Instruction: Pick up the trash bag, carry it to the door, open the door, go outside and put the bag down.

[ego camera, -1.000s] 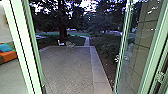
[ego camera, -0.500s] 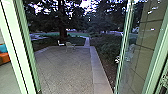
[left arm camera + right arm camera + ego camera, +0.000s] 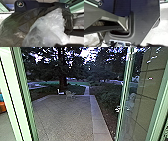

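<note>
Close to the robot, the dark trash bag (image 3: pixel 16 25) is seen with translucent plastic (image 3: pixel 50 28) across it; whether either gripper is clenched, released or grasping it cannot be told. Ahead of the robot, the paved yard (image 3: pixel 65 119) is bordered by foliage (image 3: pixel 108 98).

Went over my rig's head view and both wrist views, and honestly I couldn't make out a single readable word, label, brand, number or sign on anything.
</note>
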Motion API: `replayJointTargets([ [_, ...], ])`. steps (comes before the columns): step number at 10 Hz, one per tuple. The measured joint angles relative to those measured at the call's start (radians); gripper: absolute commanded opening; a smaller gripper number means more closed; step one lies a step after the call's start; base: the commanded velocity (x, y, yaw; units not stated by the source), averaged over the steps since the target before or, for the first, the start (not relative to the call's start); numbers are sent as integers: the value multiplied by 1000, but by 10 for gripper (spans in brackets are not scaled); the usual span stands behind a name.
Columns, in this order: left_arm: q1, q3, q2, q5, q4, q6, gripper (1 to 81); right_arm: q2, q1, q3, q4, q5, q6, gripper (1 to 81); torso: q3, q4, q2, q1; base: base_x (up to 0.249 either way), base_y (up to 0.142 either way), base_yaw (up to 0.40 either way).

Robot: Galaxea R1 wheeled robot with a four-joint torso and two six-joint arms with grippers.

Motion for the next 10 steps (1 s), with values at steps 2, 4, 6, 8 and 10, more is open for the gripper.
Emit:
replayJointTargets([
  [2, -8, 0, 3, -2, 0, 0, 10, 0, 11, 0, -1, 4, -2, 811, 0, 0, 0, 1, 100, 0, 0],
  [4, 7, 0, 3, 1, 0, 0, 10, 1, -6, 0, 0, 0, 1, 811, 0, 0, -1, -2, 100, 0, 0],
  [6, -10, -1, 3, 0, 0, 0, 10, -8, 11, 0, -1, 3, -2, 811, 0, 0, 0, 0, 99, 0, 0],
  [8, 3, 2, 1, 2, 0, 0, 10, 3, -1, 3, -1, 0, 6, 811, 0, 0, -1, -2, 81, 0, 0],
  [10, -8, 0, 2, 0, 0, 0, 10, -5, 11, 2, -1, 3, 0, 811, 0, 0, -1, -2, 78, 0, 0],
])
